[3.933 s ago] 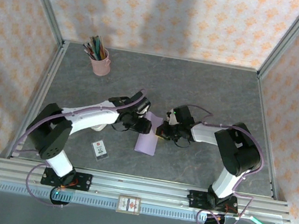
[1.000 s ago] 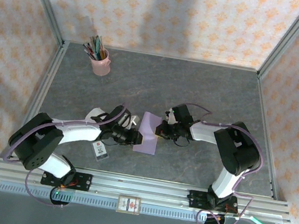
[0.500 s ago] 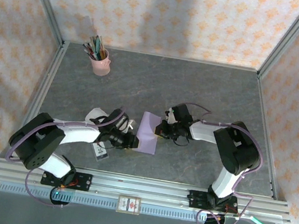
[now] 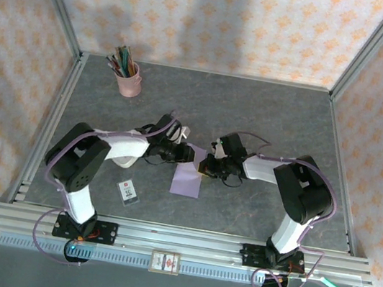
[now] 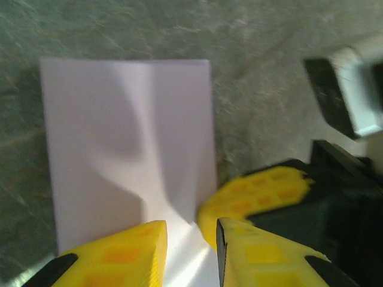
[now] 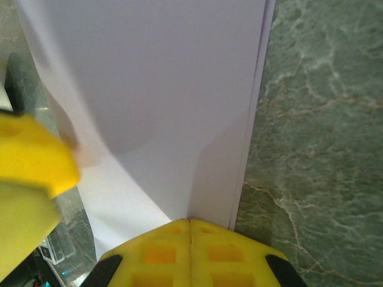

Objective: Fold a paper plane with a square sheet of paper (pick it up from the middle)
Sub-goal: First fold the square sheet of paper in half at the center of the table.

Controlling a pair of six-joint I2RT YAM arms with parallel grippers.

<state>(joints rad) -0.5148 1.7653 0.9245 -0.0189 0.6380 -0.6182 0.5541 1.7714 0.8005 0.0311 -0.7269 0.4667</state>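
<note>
Moved since half a second ago: my left arm has swung from the near left of the paper up to its far left corner. My right arm has stayed where it was.
Left jaws: my left gripper (image 5: pixel 191 230) has its yellow fingers a narrow gap apart over one edge of the sheet of paper (image 5: pixel 119 137). Lavender shows through the gap; I cannot tell whether either pad touches it.
Right jaws: my right gripper (image 6: pixel 190 224) is closed tight, with its fingertips pressing down on the sheet just in from the edge.
Sheet: folded to an oblong, it lies on the grey table (image 4: pixel 269 112) between my two grippers, with a soft crease bulging.
Cup: a pink cup (image 4: pixel 129 81) stands at the far left, well apart, holding pens (image 4: pixel 121 58).
Card: a small white card (image 4: pixel 128 191) lies flat, near the sheet's left.
</note>
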